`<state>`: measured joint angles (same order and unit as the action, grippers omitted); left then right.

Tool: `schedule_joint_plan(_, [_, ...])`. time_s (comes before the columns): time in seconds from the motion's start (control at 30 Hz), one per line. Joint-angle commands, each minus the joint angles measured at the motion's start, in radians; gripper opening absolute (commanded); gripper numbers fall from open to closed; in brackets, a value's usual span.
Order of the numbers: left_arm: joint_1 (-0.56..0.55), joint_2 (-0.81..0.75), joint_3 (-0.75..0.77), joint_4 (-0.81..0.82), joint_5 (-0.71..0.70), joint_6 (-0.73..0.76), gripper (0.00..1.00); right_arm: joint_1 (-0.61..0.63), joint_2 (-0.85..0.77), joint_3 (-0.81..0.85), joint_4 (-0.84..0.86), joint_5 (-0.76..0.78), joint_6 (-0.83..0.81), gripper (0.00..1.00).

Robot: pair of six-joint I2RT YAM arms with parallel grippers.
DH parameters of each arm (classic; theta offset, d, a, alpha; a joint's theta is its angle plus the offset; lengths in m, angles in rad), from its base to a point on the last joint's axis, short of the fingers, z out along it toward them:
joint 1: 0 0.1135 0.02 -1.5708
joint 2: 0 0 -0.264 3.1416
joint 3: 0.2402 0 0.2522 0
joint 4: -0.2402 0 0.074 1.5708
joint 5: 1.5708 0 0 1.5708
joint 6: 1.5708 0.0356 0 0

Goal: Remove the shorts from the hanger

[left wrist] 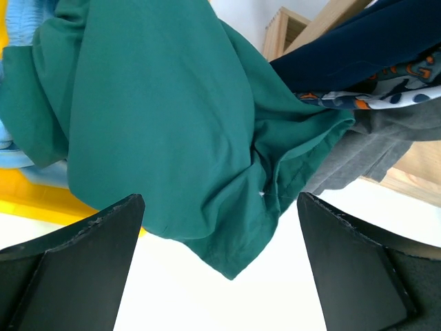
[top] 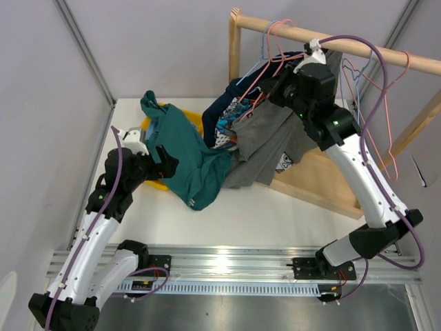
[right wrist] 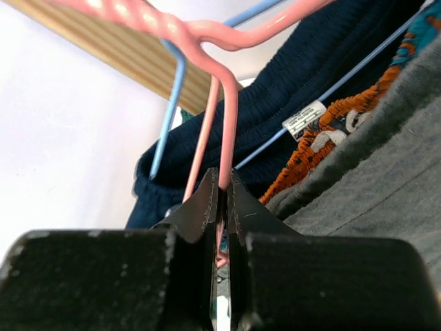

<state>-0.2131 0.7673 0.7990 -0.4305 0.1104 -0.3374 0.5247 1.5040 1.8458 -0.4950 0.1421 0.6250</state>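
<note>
Grey shorts (top: 265, 145) hang from a pink hanger (top: 264, 71) under the wooden rail (top: 344, 47). Navy shorts (top: 219, 109) and patterned orange, blue and white shorts (top: 231, 123) hang just to their left. My right gripper (right wrist: 222, 181) is shut on a thin arm of the pink hanger (right wrist: 231, 110), with the grey shorts (right wrist: 386, 172) right beside it. Teal green shorts (left wrist: 151, 117) lie draped over a yellow bin (top: 153, 125). My left gripper (left wrist: 220, 207) is open just in front of their lower corner, touching nothing. Light blue shorts (left wrist: 17, 148) peek out beneath the teal ones.
A blue hanger (right wrist: 172, 103) hangs next to the pink one, through the navy shorts (right wrist: 296, 76). More pink and blue hangers (top: 386, 103) dangle from the rail at the right. The rack's wooden base frame (top: 324, 193) rests on the white table (top: 275, 214).
</note>
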Motion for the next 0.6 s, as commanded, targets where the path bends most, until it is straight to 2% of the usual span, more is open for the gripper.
schedule_joint_plan(0.0, [-0.032, -0.011, 0.09, 0.015, -0.021, 0.031, 0.99, 0.005, -0.123, 0.049, 0.061, 0.057, -0.099, 0.0])
schedule_joint_plan(0.17, [-0.123, 0.052, 0.284, -0.048, 0.018, 0.055, 0.99, 0.005, -0.189, 0.067, 0.004, 0.065, -0.108, 0.0])
schedule_joint_plan(0.3, [-0.283, 0.112, 0.449, -0.036, 0.124, 0.083, 0.99, 0.004, -0.238, 0.059, -0.014, 0.056, -0.091, 0.0])
schedule_joint_plan(0.47, [-0.457, 0.199, 0.473, 0.185, 0.386, 0.067, 0.99, 0.005, -0.303, 0.02, -0.005, 0.002, -0.022, 0.0])
schedule_joint_plan(0.57, [-0.558, 0.251, 0.418, 0.326, 0.405, 0.061, 0.99, 0.005, -0.317, 0.01, -0.005, -0.032, 0.019, 0.0])
